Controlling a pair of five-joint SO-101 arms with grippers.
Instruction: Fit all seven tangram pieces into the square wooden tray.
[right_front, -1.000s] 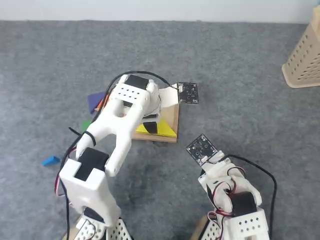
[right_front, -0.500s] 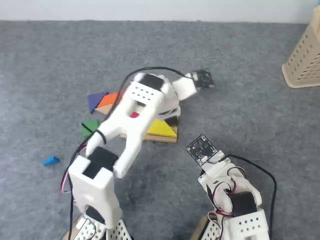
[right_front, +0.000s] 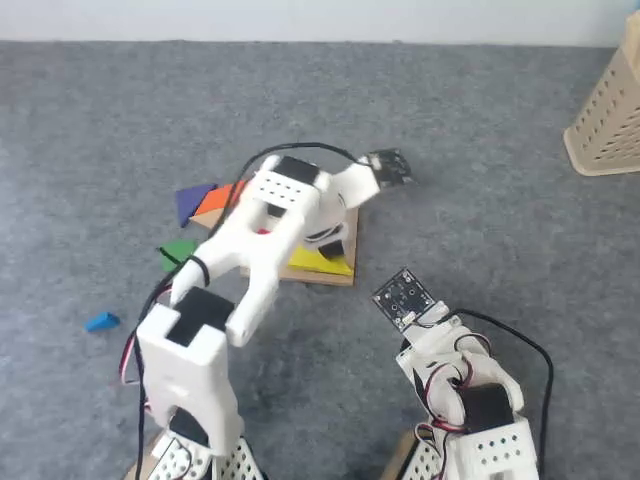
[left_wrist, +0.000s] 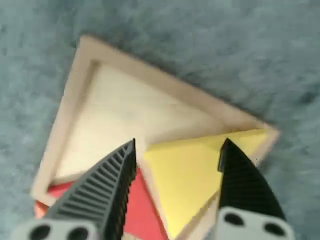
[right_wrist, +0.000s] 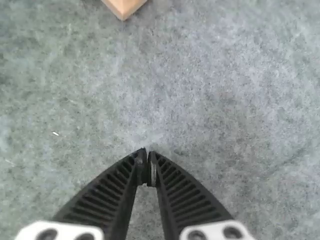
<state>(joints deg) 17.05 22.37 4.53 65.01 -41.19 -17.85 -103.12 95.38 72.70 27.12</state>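
While the left gripper (left_wrist: 177, 147) hangs over the square wooden tray (left_wrist: 160, 80) with its fingers spread and empty, you see the yellow triangle (left_wrist: 192, 172) lying askew with one corner on the rim and the red piece (left_wrist: 143, 210) inside, a narrow gap between them, beside bare pale wood. On the napped grey carpet (right_front: 480, 150) at nine o'clock from the tray lie the purple piece (right_front: 190, 200), orange piece (right_front: 218, 205) and green piece (right_front: 178, 250). The blue piece (right_front: 100, 322) lies well apart at eight o'clock. The right gripper (right_wrist: 147, 157), pressed together, sits at five o'clock, probably parked clear of the work.
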